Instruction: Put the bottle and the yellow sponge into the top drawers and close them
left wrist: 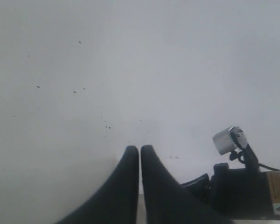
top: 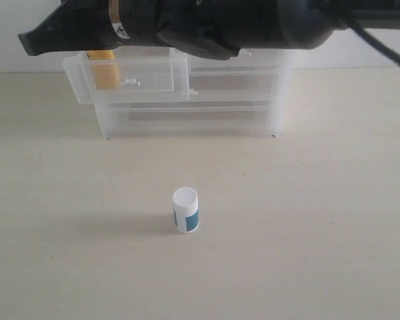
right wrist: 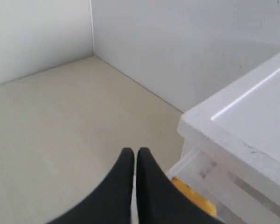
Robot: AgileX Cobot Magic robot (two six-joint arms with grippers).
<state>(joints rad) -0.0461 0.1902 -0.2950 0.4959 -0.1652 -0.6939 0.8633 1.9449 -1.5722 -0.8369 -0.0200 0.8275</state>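
The right gripper [right wrist: 133, 151] is clenched, its fingertips pressed together on nothing. It hangs past the cabinet's [top: 187, 120] end, with bare tabletop and a wall corner ahead of it. Just beneath it the yellow sponge [top: 105, 72] lies in the left top drawer [top: 153, 77], which is pulled out so its front edge juts beyond the cabinet face. The right top drawer [top: 233, 80] sits further back. The left gripper [left wrist: 139, 149] is also clenched and empty, facing a blank wall (the other arm's body shows beside it). The bottle [top: 185, 210] stands upright on the table [top: 320, 233], well in front of the cabinet, with open surface on every side.
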